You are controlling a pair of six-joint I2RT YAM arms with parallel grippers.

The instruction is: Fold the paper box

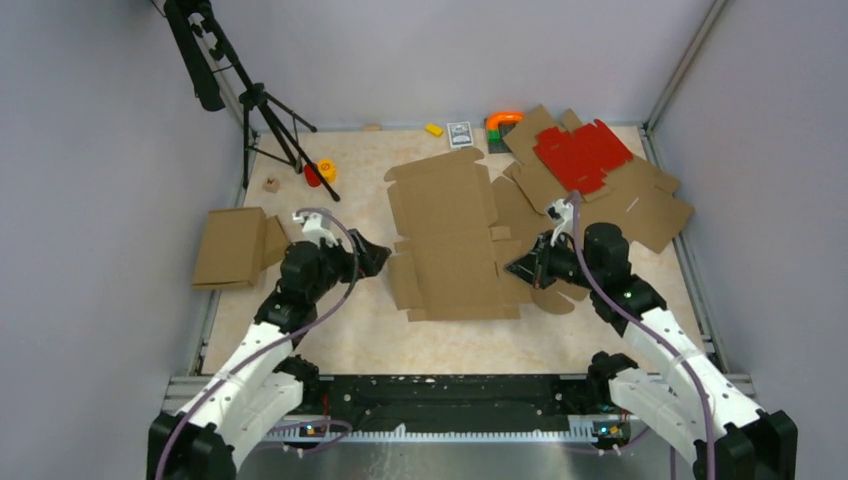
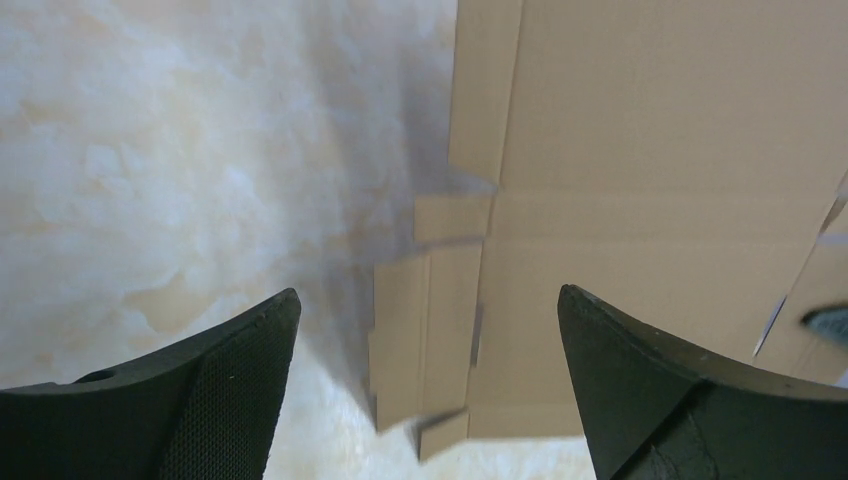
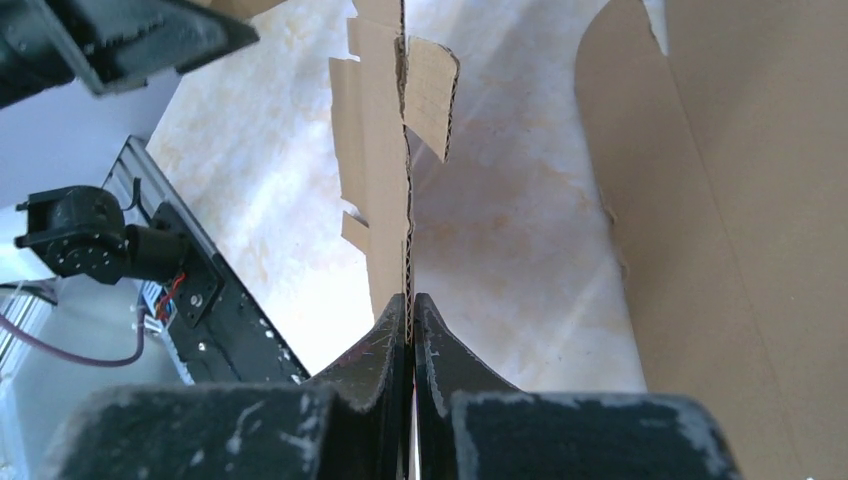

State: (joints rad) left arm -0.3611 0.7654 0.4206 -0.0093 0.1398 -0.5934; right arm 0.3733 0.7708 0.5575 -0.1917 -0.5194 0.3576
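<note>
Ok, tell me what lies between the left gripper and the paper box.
Nothing but bare table: in the left wrist view the open left gripper faces the side flaps of the paper box, with no object before them.

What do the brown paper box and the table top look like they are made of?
The paper box looks like corrugated cardboard, plain brown and matte: the right wrist view shows wavy fluting along its cut edge. The table top looks smooth, with a cream marbled pattern: perhaps laminate, perhaps stone.
</note>
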